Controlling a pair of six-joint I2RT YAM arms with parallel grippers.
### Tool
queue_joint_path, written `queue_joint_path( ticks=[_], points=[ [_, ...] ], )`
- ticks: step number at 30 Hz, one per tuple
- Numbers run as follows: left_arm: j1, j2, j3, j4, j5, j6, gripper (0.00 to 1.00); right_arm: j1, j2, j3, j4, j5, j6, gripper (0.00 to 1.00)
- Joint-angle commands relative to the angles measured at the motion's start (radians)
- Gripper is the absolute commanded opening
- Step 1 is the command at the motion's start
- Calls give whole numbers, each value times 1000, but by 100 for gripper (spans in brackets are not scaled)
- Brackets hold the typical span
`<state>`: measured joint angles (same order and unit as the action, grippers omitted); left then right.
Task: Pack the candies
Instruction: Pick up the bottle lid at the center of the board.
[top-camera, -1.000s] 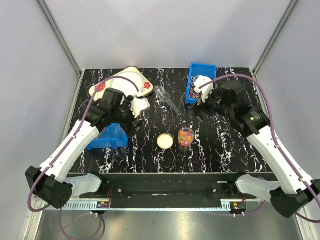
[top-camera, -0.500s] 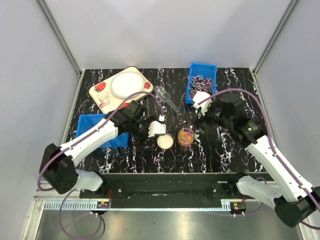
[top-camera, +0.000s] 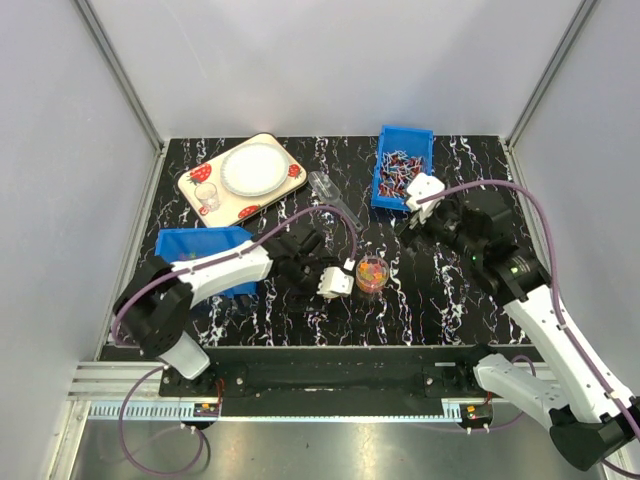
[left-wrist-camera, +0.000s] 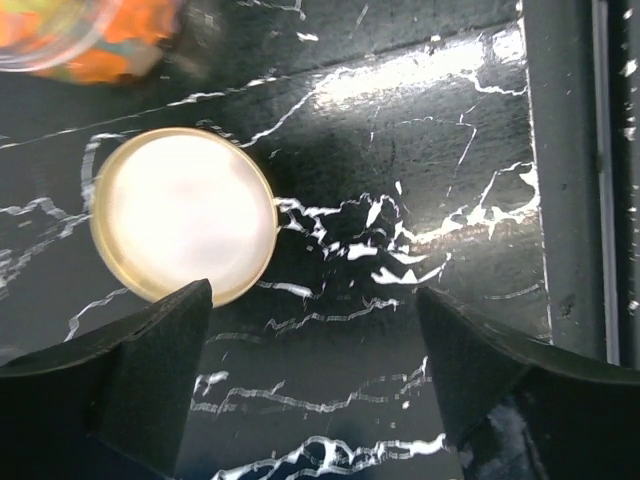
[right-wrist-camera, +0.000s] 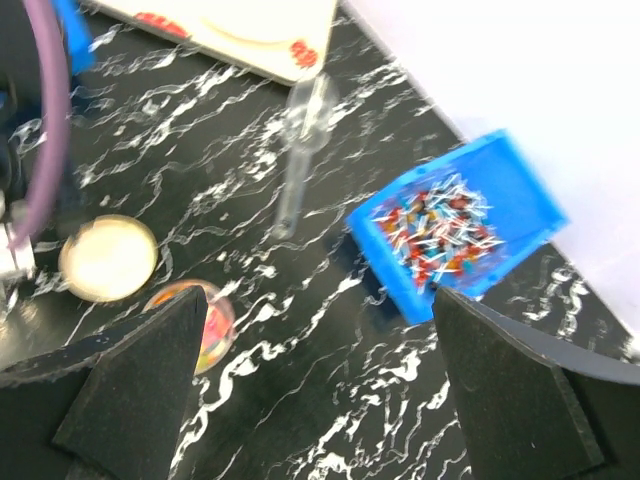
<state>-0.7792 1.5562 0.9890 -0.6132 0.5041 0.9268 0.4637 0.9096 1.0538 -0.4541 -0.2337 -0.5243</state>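
- Multicoloured candies (top-camera: 372, 268) sit in a small clear jar (top-camera: 371, 287) standing upright near the middle of the black marbled table (left-wrist-camera: 400, 130). The jar is open at the top, so the sweets look packed but not yet closed in.
- Just beside the jar, on its left, a round cream lid (left-wrist-camera: 185, 215) lies flat on the table. It seems set there within easy reach for capping.
- Above the lid hangs the left gripper (left-wrist-camera: 315, 340), jaws wide apart and empty. In the wrist view the lid lies off toward one finger (left-wrist-camera: 150, 360) rather than centred in the gap. Its edge meets that finger in the picture, though I cannot tell whether they touch.
- My reading is that the step in hand is picking up the lid, and the arm would need to shift sideways to straddle it first.
- Farther right, the right gripper (right-wrist-camera: 320, 300) hovers well clear of the table, jaws spread and holding nothing, probably kept out of the left arm's way.
- Behind it a blue bin (right-wrist-camera: 520, 190) holds longer wrapped sweets (right-wrist-camera: 440, 225), with a clear scoop (right-wrist-camera: 300, 150) lying on the table between that bin and a cream tray (top-camera: 285, 160) at the back.
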Motion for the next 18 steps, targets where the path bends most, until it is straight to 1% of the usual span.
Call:
queue_joint_path(
  ticks=[1, 2, 5, 11, 18],
  points=[
    [-11, 70, 57, 61, -13, 17, 82, -22, -38, 11, 115, 86, 69, 100],
    [-11, 79, 62, 64, -16, 9, 79, -23, -38, 12, 120, 96, 72, 100],
    [-11, 117, 74, 75, -22, 0, 75, -25, -46, 17, 129, 120, 84, 100],
    [-14, 156, 88, 96, -33, -14, 71, -25, -48, 15, 134, 131, 89, 100],
    [-17, 197, 111, 98, -39, -29, 58, -25, -52, 21, 137, 142, 96, 100]
  ],
)
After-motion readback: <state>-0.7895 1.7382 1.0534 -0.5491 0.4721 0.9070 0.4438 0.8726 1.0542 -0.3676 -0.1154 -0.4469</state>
